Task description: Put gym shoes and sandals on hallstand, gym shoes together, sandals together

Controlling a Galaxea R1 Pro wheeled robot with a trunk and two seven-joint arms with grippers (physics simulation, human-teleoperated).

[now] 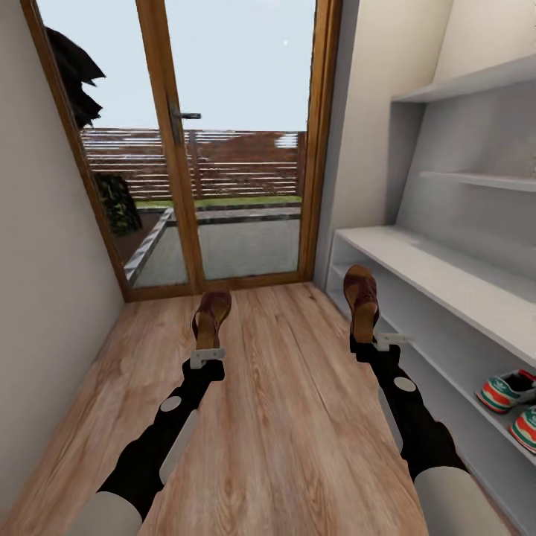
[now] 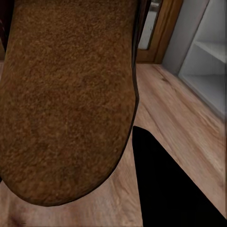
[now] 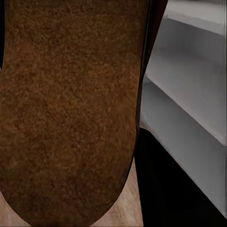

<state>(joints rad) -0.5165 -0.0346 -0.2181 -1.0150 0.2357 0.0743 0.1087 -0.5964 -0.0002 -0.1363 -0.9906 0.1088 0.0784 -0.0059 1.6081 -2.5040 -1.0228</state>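
Observation:
Each of my grippers holds one of the two sandals above the corridor floor (image 1: 290, 402). My left gripper (image 1: 208, 345) is shut on the heel end of a dark brown sandal (image 1: 212, 314), whose rough brown sole (image 2: 66, 94) looms close in the left wrist view. My right gripper (image 1: 367, 336) is shut on the other sandal (image 1: 361, 296), sole (image 3: 71, 109) towards the right wrist camera, just beside the hallstand (image 1: 447, 277) front. The two gym shoes (image 1: 506, 391) (image 1: 527, 429) sit side by side on an open shelf under the hallstand's bench top.
A wood-framed glass door (image 1: 223, 149) closes the corridor's far end. A plain wall (image 1: 45, 283) runs along the left. Stepped floating shelves (image 1: 476, 179) hang above the bench. Bare wood planks lie between and below my arms.

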